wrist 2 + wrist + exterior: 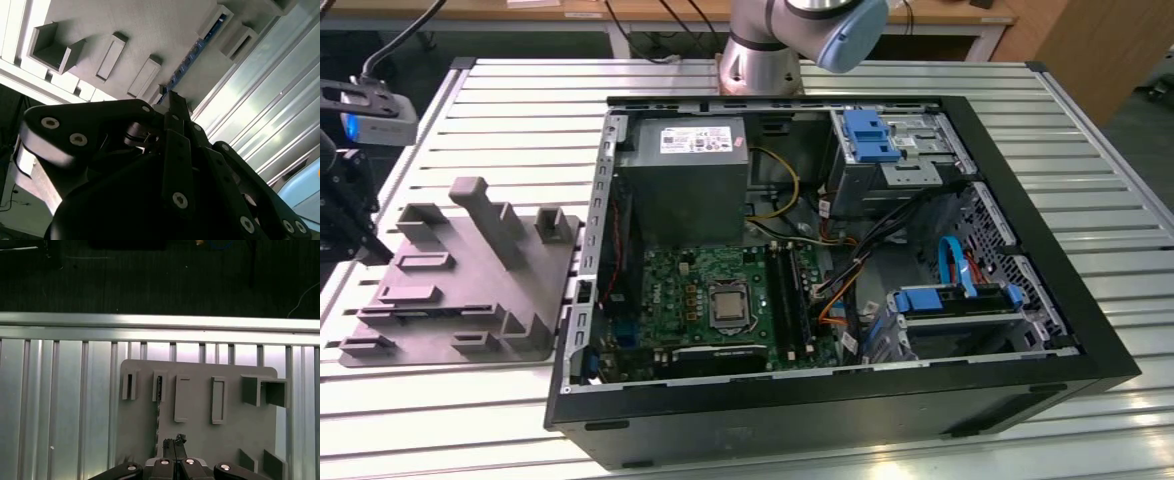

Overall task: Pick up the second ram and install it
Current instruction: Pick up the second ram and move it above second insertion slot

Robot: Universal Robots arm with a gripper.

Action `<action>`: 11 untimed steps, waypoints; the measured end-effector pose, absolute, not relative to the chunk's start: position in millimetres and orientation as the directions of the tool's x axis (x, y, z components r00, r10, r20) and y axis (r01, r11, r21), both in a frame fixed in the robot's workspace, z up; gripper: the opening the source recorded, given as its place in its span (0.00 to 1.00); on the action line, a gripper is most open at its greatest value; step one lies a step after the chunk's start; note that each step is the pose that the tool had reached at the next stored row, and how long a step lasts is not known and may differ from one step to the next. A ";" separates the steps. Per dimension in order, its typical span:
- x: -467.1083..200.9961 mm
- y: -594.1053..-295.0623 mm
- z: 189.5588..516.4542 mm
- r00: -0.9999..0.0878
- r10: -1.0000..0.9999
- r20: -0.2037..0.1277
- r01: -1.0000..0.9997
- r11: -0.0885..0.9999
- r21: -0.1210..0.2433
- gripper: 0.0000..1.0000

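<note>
Gripper [174,442] sits over the grey fixture plate [200,440], low above it, and in both wrist views we read the jaws as together with nothing visibly clamped between them. Second ram [159,387] is not picked yet: it stands on edge in a narrow slot of the fixture, and in the second wrist view we see it as a thin blue-green strip [190,57] caught between raised grey blocks. Key relation: the stick's long axis runs straight away from the jaw tips, roughly in line with the gripper [172,97]. Its near end is just beside the tips, a little off to one side rather than between them. We can't tell if the tips touch the board edge. In the exterior view the fixture plate [467,290] lies on the slatted desk [520,100] at 9 o'clock from the open computer case [827,410], near it but apart. Inside the case the black slot rails [790,290] run 12-to-6 at 3 o'clock of the processor socket [724,303], just beside it. We can't tell from here which rail is filled. So the stick is well apart from its target, in its holder, with the one arm right at it; in our judgement the work stands at the reach-for-grasp stage.
</note>
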State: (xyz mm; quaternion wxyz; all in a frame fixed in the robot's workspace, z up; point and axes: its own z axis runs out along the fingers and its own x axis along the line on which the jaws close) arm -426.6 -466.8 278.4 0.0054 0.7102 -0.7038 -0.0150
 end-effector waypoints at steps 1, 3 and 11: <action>-426.9 -466.8 277.5 0.009 -1.000 -0.014 -1.000 -0.010 0.029 0.10; -427.2 -466.9 275.2 0.010 -1.000 -0.013 -1.000 -0.011 0.029 0.10; -427.6 -468.2 265.6 0.012 -1.000 -0.013 -1.000 -0.012 0.029 0.10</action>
